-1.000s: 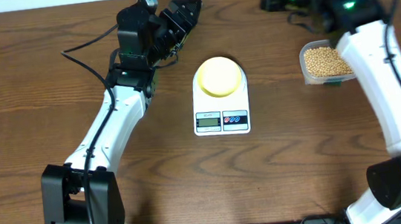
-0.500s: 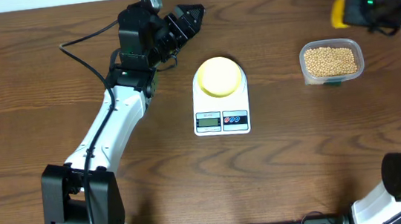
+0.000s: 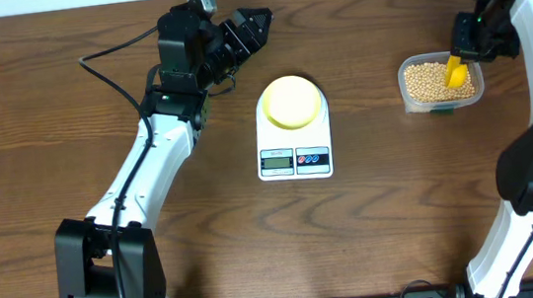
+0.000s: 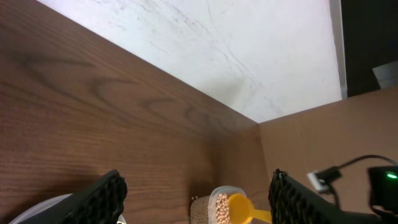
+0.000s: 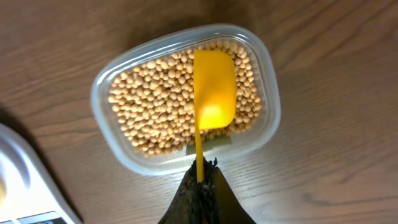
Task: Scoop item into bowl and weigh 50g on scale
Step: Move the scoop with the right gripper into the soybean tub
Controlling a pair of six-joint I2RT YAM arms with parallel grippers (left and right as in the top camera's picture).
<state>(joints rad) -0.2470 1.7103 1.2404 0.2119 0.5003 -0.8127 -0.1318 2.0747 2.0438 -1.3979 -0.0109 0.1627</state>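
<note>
Here, the scale [image 3: 293, 139] sits at the middle of the table [image 3: 402, 214], with its display at the 6 o'clock end. The bowl [image 3: 291, 102] rests on the platform at the scale's 12 o'clock end. At 3 o'clock from the bowl, well apart from the scale, stands a clear container [image 5: 268, 118]. It holds the beans [image 5: 149, 106], a loose tan layer covering most of its floor.

The right end effector [image 5: 200, 171] is clenched on the thin handle of a yellow scoop [image 5: 214, 87]. In the right wrist view the handle runs up from the pinched fingers at 6 o'clock to the scoop's cup. The cup lies over the beans, a little to the 3 o'clock side of the container's middle, turned on its side with its rounded yellow outside showing. Whether it touches the beans or hangs just above them cannot be told. In the overhead view the scoop shows at the 3 o'clock side of the container, with the right arm coming in from 1 o'clock.

The left end effector [image 3: 253, 23] hovers at 11 o'clock from the bowl, apart from it and released. The left wrist view shows its two dark fingers [image 4: 102, 199] spread wide and holding nothing, aimed across the table toward the container.
</note>
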